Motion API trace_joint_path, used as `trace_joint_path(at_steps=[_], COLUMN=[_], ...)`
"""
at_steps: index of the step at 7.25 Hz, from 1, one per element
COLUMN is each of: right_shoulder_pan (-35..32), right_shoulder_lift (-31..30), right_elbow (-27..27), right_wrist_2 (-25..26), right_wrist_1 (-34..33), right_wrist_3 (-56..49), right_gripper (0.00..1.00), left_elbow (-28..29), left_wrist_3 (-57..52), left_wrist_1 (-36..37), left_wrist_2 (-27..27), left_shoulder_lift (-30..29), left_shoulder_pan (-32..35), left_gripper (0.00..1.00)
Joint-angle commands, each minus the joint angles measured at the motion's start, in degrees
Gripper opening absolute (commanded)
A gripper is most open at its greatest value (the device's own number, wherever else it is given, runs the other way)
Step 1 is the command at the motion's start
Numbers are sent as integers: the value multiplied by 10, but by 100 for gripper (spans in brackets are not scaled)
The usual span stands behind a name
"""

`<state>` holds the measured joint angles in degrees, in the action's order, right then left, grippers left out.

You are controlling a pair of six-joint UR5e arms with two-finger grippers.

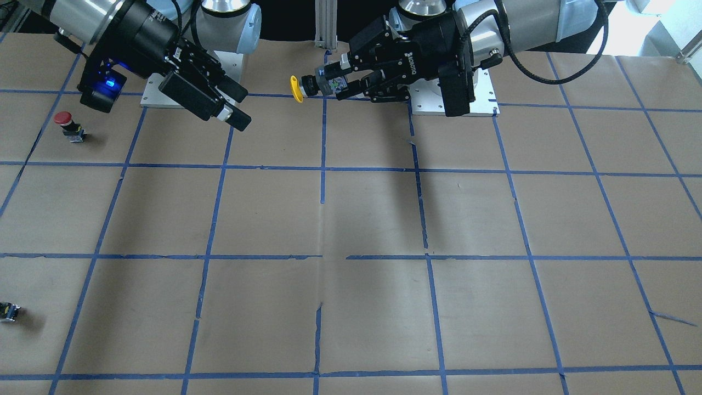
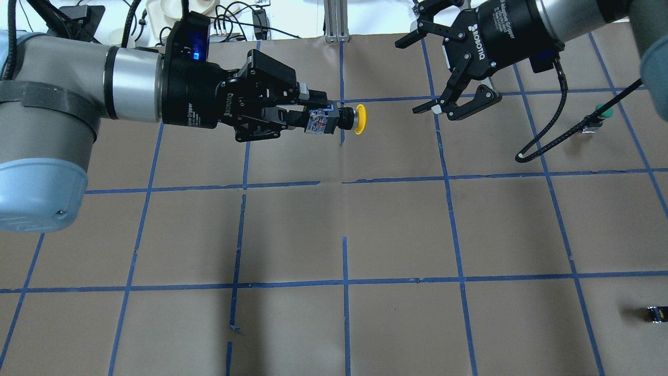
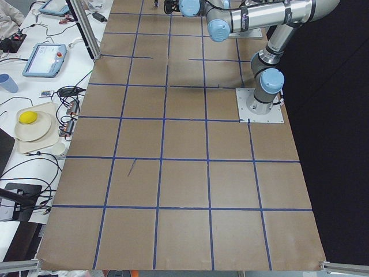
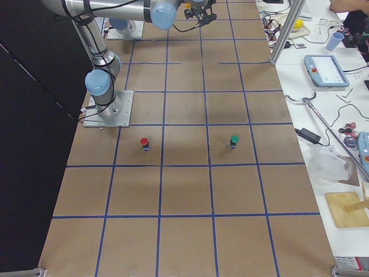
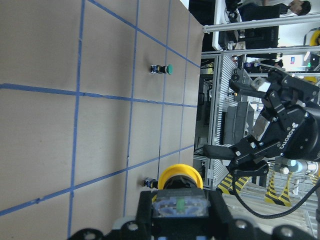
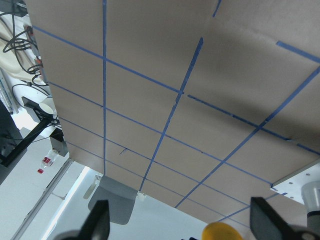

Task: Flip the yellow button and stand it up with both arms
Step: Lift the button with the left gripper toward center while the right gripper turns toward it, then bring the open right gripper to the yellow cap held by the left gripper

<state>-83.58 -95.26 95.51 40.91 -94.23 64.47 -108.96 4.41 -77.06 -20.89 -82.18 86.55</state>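
Note:
My left gripper (image 2: 319, 116) is shut on the black-and-grey body of the yellow button (image 2: 359, 119) and holds it level in the air, well above the table, with the cap pointing toward my right arm. The front view shows the same grip (image 1: 332, 83), with the yellow cap (image 1: 296, 88) sticking out. My right gripper (image 2: 410, 77) is open and empty, a short gap away from the cap and facing it. In the front view it (image 1: 243, 108) hangs left of the button. The right wrist view shows the yellow cap (image 6: 221, 231) low between its spread fingers (image 6: 98, 221).
A red-capped button (image 1: 66, 123) stands on the table on my right side. A green-capped button (image 2: 600, 110) stands farther right. The small dark switch block (image 2: 655, 313) near the right edge of the top view is the red-capped button's body. Blue tape lines grid the brown table (image 2: 396, 224).

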Motion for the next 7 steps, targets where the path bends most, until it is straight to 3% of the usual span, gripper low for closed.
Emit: trace_joint_path(at_steps=[1, 7], right_shoulder_pan=[-4, -4], right_shoulder_lift=[-17, -46], right_elbow=[4, 12], right_wrist_2=[-38, -36], right_wrist_1=[2, 88], right_wrist_3=[48, 52], right_gripper=[100, 100], left_elbow=[1, 2], left_wrist_3=[5, 7], left_wrist_1=[1, 2], left_wrist_2=[62, 67], left_shoulder_lift=[1, -8], left_shoulder_pan=[5, 5], left_gripper=[15, 13])
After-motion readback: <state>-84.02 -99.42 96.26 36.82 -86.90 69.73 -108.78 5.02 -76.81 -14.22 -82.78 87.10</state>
